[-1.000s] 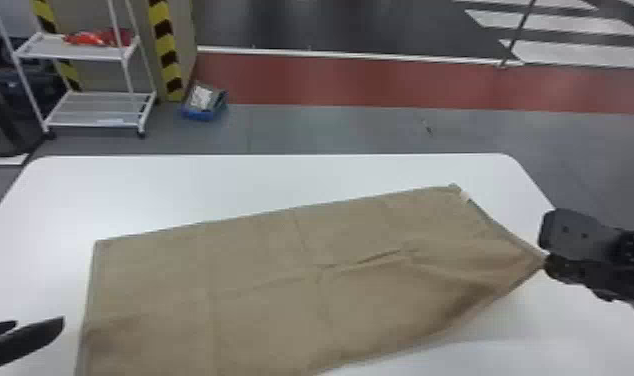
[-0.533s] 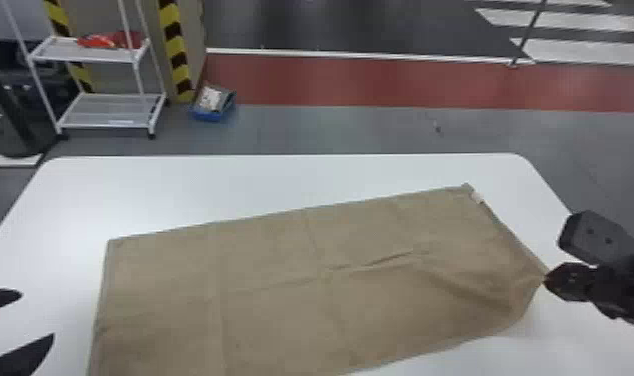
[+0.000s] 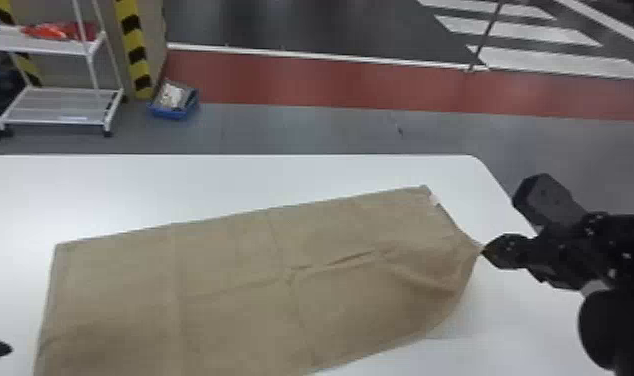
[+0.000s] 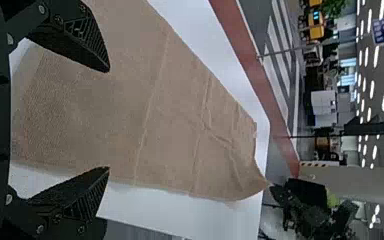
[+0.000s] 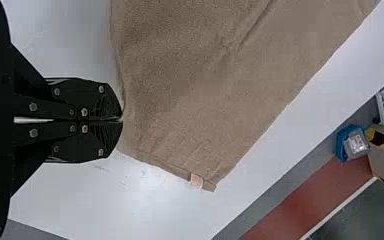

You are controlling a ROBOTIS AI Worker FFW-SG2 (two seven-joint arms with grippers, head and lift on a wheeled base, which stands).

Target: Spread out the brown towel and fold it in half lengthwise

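The brown towel [image 3: 231, 280] lies spread across the white table [image 3: 181, 185], wider from left to right than from near to far. Our right gripper [image 5: 121, 120] has its fingers pressed together on the cloth at the towel's right end, drawing it into a point. Our left gripper [image 4: 109, 120] has its fingers well apart, at the towel's left end; they do not touch the cloth.

We judge the cloth light, soft and limp, with enough nap to grip without slipping and nothing in it to break. It will bend wherever we lift it and sag between two holds, so one hand alone would likely drag it askew. We would take the near left corner with the left gripper, just inside the hem, to match the right hold, then carry both together towards the far edge. A shallow pinch could slide off the hem; a deep one could bunch it. The crease [image 3: 351, 258] near the middle may need a gentle outward pull before folding.
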